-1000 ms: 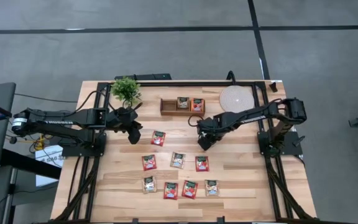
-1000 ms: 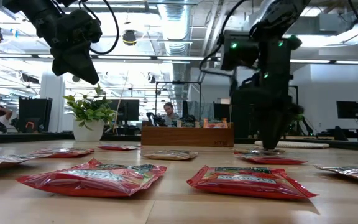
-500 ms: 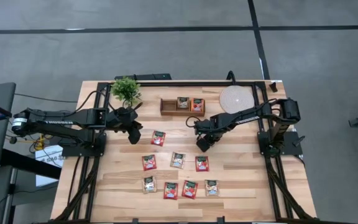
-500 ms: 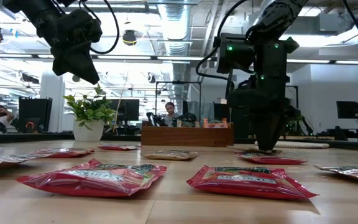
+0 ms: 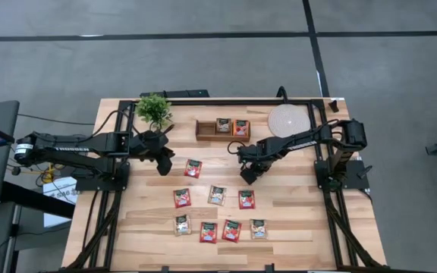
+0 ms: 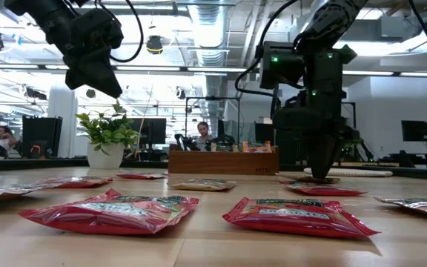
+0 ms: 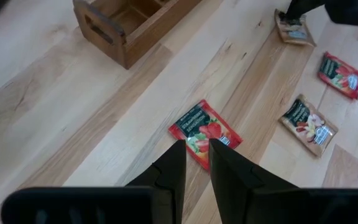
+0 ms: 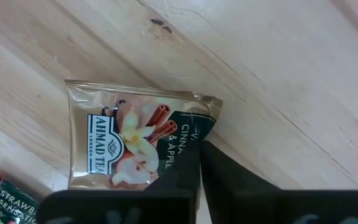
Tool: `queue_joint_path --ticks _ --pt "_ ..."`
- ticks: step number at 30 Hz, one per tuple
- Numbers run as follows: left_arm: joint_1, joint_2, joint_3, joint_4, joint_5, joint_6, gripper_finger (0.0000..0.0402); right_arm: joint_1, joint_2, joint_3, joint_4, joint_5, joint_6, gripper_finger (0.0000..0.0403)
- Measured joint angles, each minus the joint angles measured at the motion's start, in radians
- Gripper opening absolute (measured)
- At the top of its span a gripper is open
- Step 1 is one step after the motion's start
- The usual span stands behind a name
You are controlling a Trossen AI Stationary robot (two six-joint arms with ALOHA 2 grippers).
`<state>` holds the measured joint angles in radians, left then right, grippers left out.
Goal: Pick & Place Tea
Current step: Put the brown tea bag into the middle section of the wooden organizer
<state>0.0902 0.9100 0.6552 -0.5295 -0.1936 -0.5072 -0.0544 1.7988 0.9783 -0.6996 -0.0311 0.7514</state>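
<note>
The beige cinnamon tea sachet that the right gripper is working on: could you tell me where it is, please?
The beige sachet lies on the table right of centre, under the right gripper, whose fingers are shut on its edge.

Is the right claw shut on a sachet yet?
Shut: right claw pinches the beige sachet's edge, which lies flat on the table.

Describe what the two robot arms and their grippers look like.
Both arms are matte black, built of slim jointed segments on black frame rails, with black cables looping along them. The left gripper and right gripper each end in two flat, dark, tapered fingers. The right arm's wrist housing shows small green lights.
</note>
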Motion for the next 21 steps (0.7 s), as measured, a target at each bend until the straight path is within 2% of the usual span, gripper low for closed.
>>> queue_joint_path --ticks 9,15,21 --pt "0.0 0.0 0.0 0.031 0.0 0.0 0.006 0.002 -0.092 0.021 -0.074 0.013 -0.03 0.0001" --pt "0.0 0.0 0.0 0.031 0.0 0.0 0.006 0.004 -0.148 0.16 -0.245 0.061 -0.229 0.0" --pt "0.0 0.0 0.0 0.032 0.0 -0.001 0.006 -0.006 -0.138 0.358 -0.355 0.138 -0.489 0.0"
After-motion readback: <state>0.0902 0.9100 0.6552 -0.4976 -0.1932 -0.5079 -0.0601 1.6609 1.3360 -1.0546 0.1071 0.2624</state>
